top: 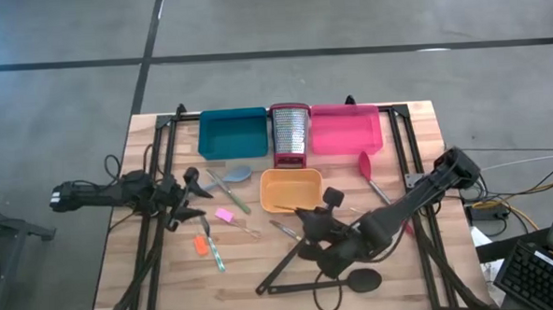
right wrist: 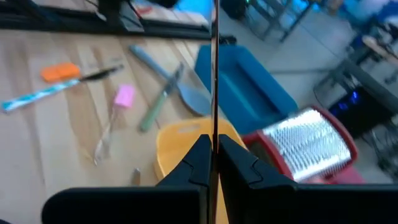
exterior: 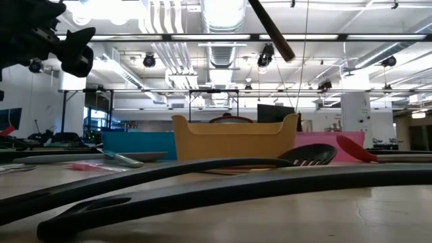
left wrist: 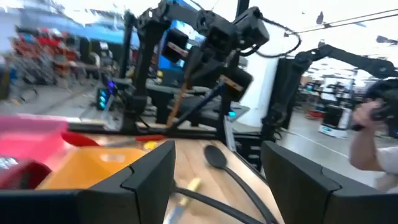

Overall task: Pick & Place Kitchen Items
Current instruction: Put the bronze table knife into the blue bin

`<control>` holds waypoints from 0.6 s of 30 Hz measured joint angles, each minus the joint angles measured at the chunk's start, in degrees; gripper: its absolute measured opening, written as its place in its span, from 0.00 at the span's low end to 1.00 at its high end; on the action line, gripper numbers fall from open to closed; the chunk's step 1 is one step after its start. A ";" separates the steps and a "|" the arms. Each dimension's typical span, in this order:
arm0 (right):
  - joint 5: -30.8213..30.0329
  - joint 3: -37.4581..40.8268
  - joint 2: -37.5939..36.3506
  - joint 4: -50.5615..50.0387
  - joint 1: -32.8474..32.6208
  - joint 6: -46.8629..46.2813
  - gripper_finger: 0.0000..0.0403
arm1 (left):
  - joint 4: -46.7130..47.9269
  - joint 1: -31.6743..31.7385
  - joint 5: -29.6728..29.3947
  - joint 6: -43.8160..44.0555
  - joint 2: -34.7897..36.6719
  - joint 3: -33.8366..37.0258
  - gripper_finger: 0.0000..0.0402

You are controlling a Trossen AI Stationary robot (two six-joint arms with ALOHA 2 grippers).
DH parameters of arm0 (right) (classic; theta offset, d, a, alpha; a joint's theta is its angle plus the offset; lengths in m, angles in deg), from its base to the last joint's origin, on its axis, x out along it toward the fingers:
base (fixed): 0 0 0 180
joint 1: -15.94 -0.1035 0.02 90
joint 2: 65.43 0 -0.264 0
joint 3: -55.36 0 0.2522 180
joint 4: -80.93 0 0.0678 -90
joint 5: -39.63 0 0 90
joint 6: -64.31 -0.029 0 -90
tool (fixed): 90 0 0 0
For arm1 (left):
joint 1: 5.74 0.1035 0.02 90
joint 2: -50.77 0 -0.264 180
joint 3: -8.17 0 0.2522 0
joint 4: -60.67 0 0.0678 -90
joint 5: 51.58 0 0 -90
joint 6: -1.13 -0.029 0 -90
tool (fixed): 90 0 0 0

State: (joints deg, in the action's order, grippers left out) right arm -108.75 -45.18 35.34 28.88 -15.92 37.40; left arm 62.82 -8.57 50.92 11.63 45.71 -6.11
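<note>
Working over the wooden table (top: 169, 272), just in front of the orange tray (top: 290, 190). Could easily go wrong here: holds the long brown tool (right wrist: 214, 62) only by its thin handle, so may let it turn or slip between the fingers. May also sweep its free end into the black spoon (top: 361, 280) lying near on the boards, or knock the tray rim when lowering. Reaches in high from the right side with the right gripper (top: 319, 235) pinched fully together on that handle, the tool lifted and tilted, not resting flat. Waits on the left side with the left gripper (top: 200, 196) spread wide and empty, near the grey spoon (top: 242, 173). Leaves the pink piece (top: 225, 215) and the orange piece (top: 200, 244) loose on the table between the two arms.
</note>
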 joint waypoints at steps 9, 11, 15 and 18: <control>9.33 1.59 -1.02 19.56 1.42 19.14 0.02 | -7.91 0.00 -7.37 -10.53 0.00 0.00 0.61; 12.25 2.45 -1.02 23.86 2.49 22.42 0.02 | -10.77 0.00 -8.59 -14.07 0.00 0.00 0.61; 17.52 3.74 -1.02 30.45 4.98 27.52 0.02 | -13.73 0.00 -8.72 -15.46 0.00 0.00 0.61; 22.01 4.42 -1.02 36.31 7.15 31.52 0.02 | -13.08 0.00 -8.12 -15.86 -0.28 0.00 0.61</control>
State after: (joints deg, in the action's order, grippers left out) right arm -86.74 -40.76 34.32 65.19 -8.77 68.92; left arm 49.74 -8.57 42.80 -4.23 45.43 -6.11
